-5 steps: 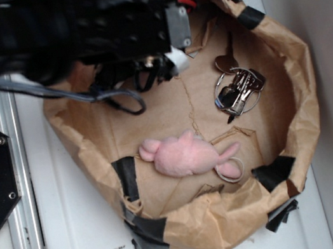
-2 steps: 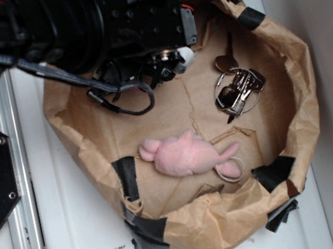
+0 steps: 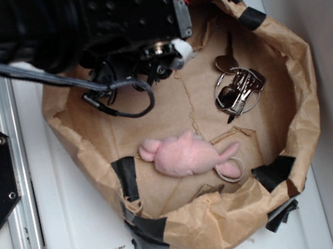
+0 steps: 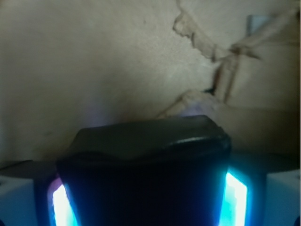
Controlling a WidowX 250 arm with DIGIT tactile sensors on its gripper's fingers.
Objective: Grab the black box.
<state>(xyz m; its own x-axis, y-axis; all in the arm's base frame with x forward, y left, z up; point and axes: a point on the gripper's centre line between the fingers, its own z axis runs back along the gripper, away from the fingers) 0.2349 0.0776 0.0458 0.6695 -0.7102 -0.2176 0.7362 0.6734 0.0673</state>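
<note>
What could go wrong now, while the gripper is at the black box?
The small glossy black box sits between the glowing fingers of the gripper, but contact is not visible; its smooth, rounded surface may slip. The loose black cable hanging near the torn brown paper floor could snag.

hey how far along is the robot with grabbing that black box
Done, it seems: the wrist view shows the black box filling the space between the gripper's white fingers, so the gripper looks closed on it. In hand: that grip, over the brown paper. Left: lifting clear; whether it is off the paper cannot be told. The exterior view hides the box under the arm.
</note>
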